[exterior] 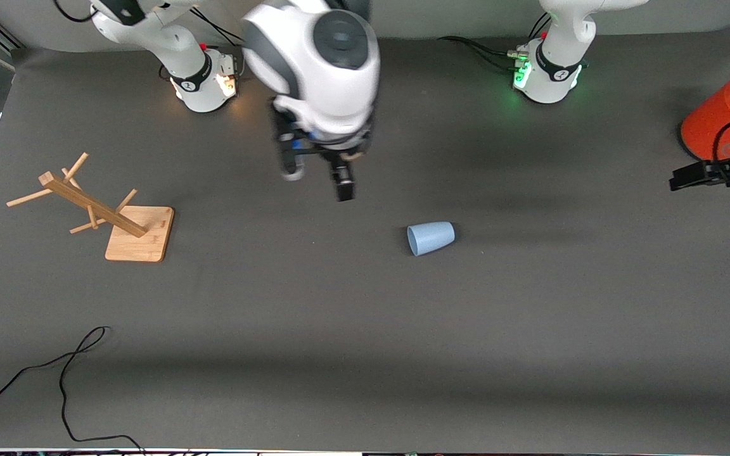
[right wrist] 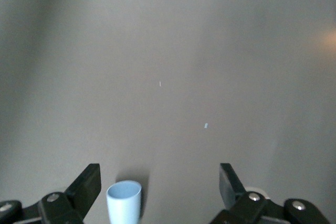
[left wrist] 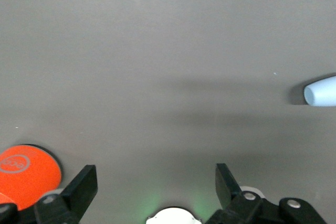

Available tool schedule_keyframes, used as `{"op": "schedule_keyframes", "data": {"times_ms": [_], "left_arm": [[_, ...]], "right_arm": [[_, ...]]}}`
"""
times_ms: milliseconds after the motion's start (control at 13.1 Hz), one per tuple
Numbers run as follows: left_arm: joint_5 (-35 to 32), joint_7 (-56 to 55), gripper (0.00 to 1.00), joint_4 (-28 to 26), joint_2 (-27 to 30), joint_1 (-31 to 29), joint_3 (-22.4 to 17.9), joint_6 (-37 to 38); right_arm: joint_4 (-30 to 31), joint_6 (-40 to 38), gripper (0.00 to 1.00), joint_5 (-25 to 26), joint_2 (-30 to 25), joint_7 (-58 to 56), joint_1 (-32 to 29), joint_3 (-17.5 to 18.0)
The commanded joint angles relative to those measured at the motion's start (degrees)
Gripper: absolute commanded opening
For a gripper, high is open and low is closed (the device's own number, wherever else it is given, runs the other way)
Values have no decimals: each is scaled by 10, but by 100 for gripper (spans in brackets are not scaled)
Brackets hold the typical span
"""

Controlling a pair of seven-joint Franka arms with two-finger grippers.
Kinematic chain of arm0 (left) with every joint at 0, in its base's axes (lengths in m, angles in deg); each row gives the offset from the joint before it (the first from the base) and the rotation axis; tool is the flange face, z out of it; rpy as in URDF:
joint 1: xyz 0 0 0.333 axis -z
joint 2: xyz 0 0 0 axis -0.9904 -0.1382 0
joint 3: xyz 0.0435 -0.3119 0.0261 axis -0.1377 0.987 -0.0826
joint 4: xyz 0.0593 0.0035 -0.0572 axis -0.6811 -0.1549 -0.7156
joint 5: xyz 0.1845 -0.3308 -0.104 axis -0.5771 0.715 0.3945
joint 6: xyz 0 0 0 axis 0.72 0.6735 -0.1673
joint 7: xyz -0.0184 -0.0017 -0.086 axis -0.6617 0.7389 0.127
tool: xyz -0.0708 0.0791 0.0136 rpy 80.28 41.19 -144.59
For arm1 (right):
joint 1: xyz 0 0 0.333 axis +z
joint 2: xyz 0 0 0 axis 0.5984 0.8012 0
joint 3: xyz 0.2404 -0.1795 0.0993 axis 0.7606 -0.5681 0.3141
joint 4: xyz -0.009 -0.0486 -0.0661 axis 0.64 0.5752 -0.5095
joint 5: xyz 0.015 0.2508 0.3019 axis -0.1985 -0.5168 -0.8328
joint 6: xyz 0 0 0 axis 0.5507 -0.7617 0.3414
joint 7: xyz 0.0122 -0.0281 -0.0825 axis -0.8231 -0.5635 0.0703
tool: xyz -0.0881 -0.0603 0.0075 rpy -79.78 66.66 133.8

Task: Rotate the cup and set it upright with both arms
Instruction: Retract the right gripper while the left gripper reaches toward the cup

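The light-blue cup (exterior: 431,238) lies on its side on the dark mat near the table's middle, its wide rim toward the right arm's end. My right gripper (exterior: 316,180) hangs open and empty over the mat, beside the cup toward the right arm's end. In the right wrist view the cup (right wrist: 124,203) shows its open rim close to one finger of the right gripper (right wrist: 159,177). My left gripper (exterior: 694,174) is open and empty at the left arm's end of the table, by the orange cylinder. The left wrist view shows the left gripper (left wrist: 155,174) and, far off, the cup (left wrist: 321,91).
A large orange cylinder with a grey lid (exterior: 723,123) stands at the left arm's end; it also shows in the left wrist view (left wrist: 26,174). A wooden peg rack (exterior: 96,212) stands toward the right arm's end. A black cable (exterior: 67,373) lies near the front edge.
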Motion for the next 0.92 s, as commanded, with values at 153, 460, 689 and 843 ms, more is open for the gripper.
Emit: {"op": "schedule_keyframes", "data": {"times_ms": [153, 460, 689, 843], "left_arm": [[1, -146, 100, 42, -15, 40, 67, 16], [-6, -316, 100, 124, -85, 100, 114, 18], [-31, -443, 100, 199, -159, 186, 114, 20], [-57, -526, 100, 268, -223, 237, 113, 20]], "right_arm": [[104, -23, 100, -15, -128, -320, -139, -2], [191, 18, 100, -22, -218, -571, -238, -23], [238, 60, 100, -43, -254, -755, -253, -105], [251, 82, 100, -65, -255, -896, -262, -156]]}}
